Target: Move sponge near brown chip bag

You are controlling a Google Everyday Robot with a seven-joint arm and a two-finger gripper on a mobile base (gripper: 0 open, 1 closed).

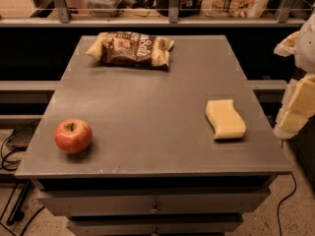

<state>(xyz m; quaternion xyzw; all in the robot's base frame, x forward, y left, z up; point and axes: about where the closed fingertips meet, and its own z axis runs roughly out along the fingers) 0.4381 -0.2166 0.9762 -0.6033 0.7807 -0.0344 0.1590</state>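
Camera view: a pale yellow sponge (225, 118) is seen lying flat on the grey table (147, 102). The brown chip bag (130, 49) is laid well apart from the sponge, far behind it and to its left. A red apple (73, 136) is set far left of the sponge. The gripper (297, 107) is held near the sponge's right side, not touching it. It is open.

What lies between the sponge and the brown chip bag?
Nothing: the camera view shows only bare tabletop between the sponge and the brown chip bag. The gripper hovers off-table beside the sponge.
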